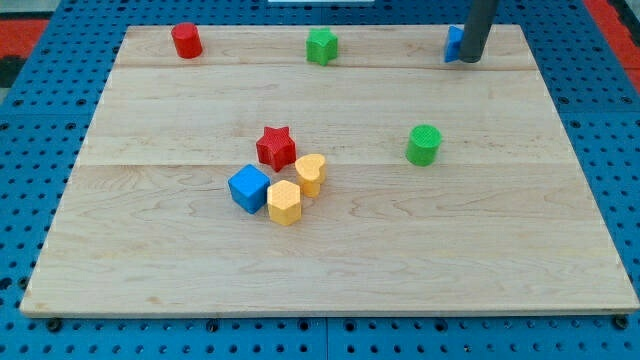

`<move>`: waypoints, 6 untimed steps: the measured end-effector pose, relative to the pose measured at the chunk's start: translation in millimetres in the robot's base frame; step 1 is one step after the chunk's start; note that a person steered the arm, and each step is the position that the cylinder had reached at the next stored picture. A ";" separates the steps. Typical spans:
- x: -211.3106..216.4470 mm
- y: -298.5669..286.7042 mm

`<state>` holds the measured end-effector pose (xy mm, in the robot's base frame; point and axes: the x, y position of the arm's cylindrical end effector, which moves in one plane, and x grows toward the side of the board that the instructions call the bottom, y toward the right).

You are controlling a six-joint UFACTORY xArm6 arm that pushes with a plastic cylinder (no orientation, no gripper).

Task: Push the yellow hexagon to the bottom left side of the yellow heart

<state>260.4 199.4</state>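
Nearest me, the yellow hexagon (284, 202) sits on the wooden desk (400, 250), touching the yellow heart (311, 173) at its bottom left, with a blue cube (249, 188) and red star (275, 148) alongside. My tip (468, 60) (a bare rod, no jaws) stands far off at the view's top right, against a blue block (453, 44).

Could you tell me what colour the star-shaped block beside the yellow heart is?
Red: the star, seen in the camera view.

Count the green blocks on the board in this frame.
2: one green block near the view's top edge, centre, and a green cylinder right of the middle cluster. None appears hidden.
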 end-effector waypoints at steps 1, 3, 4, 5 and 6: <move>0.0 1.2; 113.9 -1.1; 193.5 -32.9; 291.1 -62.5; 300.6 -196.0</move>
